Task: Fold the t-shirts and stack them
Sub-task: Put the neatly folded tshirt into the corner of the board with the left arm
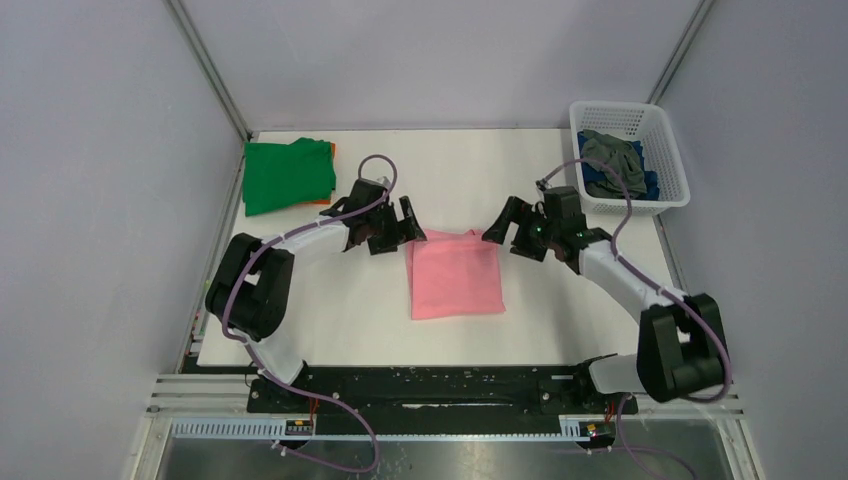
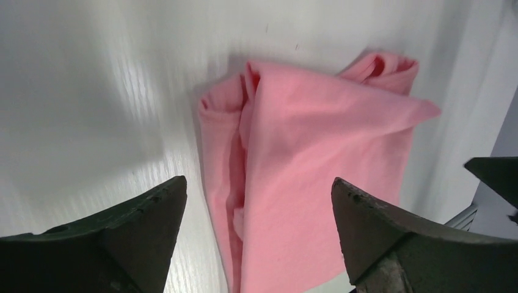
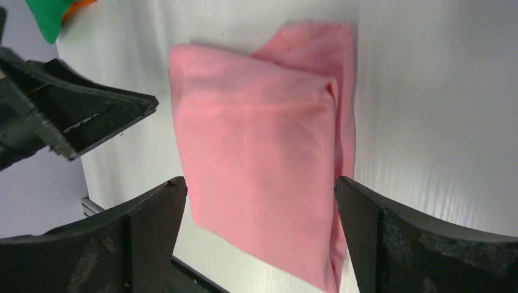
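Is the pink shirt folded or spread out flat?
Folded: the pink t-shirt lies as a compact rectangle on the table, with doubled layers showing along its edges in both wrist views.

1. You had five t-shirts in view: pink shirt, green shirt, orange shirt, grey shirt, blue shirt.
2. You had one basket.
3. You had two hands: left hand, right hand.

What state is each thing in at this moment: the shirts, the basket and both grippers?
pink t-shirt, folded, flat on the table, not held
green t-shirt, folded, on top of the orange t-shirt
grey t-shirt, crumpled in the basket
blue t-shirt, crumpled, partly under the grey one
basket, upright
left gripper, open, empty, over the pink shirt's far-left corner
right gripper, open, empty, over its far-right corner
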You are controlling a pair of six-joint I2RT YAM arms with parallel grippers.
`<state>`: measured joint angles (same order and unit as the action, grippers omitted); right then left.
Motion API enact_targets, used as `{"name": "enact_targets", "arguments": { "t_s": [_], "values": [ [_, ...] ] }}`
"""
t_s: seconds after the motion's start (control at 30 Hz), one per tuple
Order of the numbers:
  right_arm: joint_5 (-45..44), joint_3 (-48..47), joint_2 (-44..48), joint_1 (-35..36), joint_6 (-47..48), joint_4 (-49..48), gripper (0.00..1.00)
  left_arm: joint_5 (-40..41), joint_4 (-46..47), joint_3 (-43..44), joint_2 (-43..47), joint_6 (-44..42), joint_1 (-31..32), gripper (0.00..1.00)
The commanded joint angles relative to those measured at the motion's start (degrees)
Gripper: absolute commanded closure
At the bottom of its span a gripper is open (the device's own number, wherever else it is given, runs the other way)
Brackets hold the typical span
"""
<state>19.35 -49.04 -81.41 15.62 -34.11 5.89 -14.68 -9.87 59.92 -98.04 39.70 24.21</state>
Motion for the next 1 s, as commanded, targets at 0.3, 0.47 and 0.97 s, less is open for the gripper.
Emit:
{"name": "enact_targets", "arguments": {
  "t_s": [0.3,0.47,0.97],
  "values": [
    [-22.73,14.16,35.54,-0.76,2.16,10.01,0.01,7.70,-6.65,3.05,-8.14,-0.97,10.03,0.44],
    [-29.08,17.66,46.36,-0.71,3.50,12.13,0.01,20.76,-16.16,9.54,-11.65,-0.06,13.23,0.77],
    [-32.05,20.58,53.50,-0.76,6.45,10.99,0.00,59.52,-31.94,33.13,-19.58,-21.16,11.72,1.00]
  ]
}}
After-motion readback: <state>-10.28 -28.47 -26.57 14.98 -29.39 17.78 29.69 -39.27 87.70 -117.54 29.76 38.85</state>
